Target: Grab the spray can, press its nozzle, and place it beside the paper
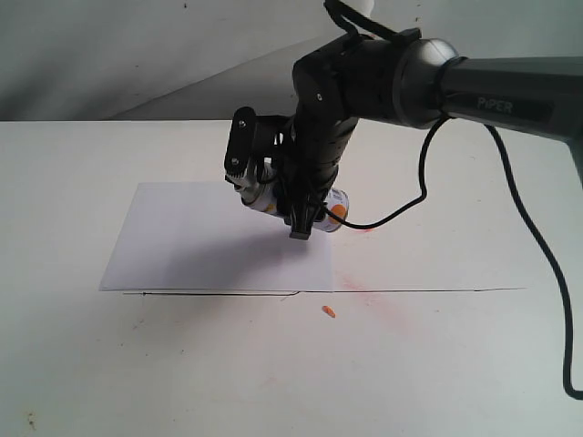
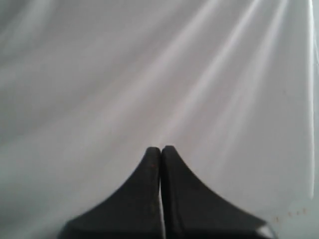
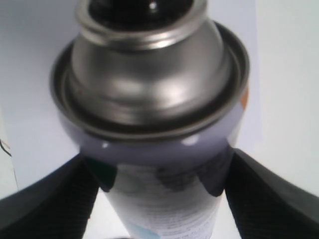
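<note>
1. Spray can [image 3: 164,149]. It fills the right wrist view: silver shoulder, rolled rim, and the printed label below. From across the room I see it carried off the counter [image 1: 137,364], tilted well over, above the far right corner of the paper [image 1: 209,237].

2. Nozzle [image 3: 149,7]. Only a dark edge shows at the top of the dome. Nothing is touching it.

3. Right hand [image 3: 159,164]. It is clamped on the can body just under the shoulder, one black finger on each side, and the grip looks square.

4. Left hand [image 2: 160,164]. The jaws are pressed together with nothing between them, over bare white sheet. I cannot find it in the exterior view.

5. Paper. It lies flat, and the arm's shadow falls across it.

6. Sundries. There is an orange fleck [image 1: 329,312] in front of the paper, a faint reddish smear [image 1: 369,289] to its right, and a black cable [image 1: 424,173] looping off the arm.

Handling note, as I judge it: pressing the nozzle comes next.
- The right hand needs to grip firmly and hold steady, or the push could slide the can through the fingers.
- The left hand's closed tip would serve as the pusher. It should come straight down the can's axis onto the small button, since an off-centre push could glance off the dome.
- The outlet is best pointed away from the lenses.
- The can then goes down upright just beside the paper, not on it.
</note>
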### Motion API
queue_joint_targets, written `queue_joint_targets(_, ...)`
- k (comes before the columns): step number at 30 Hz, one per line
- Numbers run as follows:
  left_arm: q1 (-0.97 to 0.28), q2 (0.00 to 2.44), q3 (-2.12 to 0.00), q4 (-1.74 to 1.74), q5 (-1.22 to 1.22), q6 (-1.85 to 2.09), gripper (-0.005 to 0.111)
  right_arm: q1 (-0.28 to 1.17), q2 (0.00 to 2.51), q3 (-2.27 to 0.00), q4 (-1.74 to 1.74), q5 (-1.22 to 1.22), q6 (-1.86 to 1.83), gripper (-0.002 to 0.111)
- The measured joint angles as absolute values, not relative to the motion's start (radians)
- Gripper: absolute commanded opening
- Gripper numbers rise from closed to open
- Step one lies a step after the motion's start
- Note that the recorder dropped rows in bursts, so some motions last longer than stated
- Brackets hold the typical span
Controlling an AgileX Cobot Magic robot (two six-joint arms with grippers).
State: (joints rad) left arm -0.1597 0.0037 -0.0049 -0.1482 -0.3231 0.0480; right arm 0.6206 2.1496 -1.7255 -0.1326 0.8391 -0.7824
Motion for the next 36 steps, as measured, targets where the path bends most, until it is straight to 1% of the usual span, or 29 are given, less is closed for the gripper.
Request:
queue_joint_targets(3, -0.16, 0.004, -0.005, -0.167, -0.415, -0.073, 0.0, 0.621, 2.15, -1.725, -0.133, 0.839, -0.782, 0.0)
queue_joint_targets(5, -0.16, 0.004, -0.005, -0.2, -0.416, -0.177, 0.0, 0.621, 2.15, -1.725, -0.133, 0.839, -0.782, 0.0)
queue_joint_targets(10, -0.16, 0.014, -0.063, -0.248, -0.226, -0.289, 0.0, 0.621, 2.15, -1.725, -0.133, 0.839, -0.782, 0.0)
queue_joint_targets(13, -0.16, 0.098, -0.152, -0.256, -0.14, -0.299, 0.0, 0.621, 2.15, -1.725, -0.133, 0.839, -0.782, 0.0)
queue_joint_targets(16, -0.16, 0.236, -0.274, -0.256, -0.035, -0.303, 0.0, 0.621, 2.15, -1.725, -0.133, 0.839, -0.782, 0.0)
queue_joint_targets(25, -0.16, 0.825, -0.725, -0.256, 0.278, -0.261, 0.0, 0.611, 2.15, -1.725, -0.133, 0.839, -0.782, 0.0)
queue_joint_targets(30, -0.16, 1.091, -0.909, -0.282, 0.354, -0.164, 0.0, 0.583, 2.15, -1.725, -0.133, 0.839, -0.782, 0.0)
queue_joint_targets(36, -0.166, 1.325, -1.072, -0.446, 0.466, 0.009, 0.0, 0.569, 2.15, -1.725, -0.133, 0.839, -0.785, 0.0)
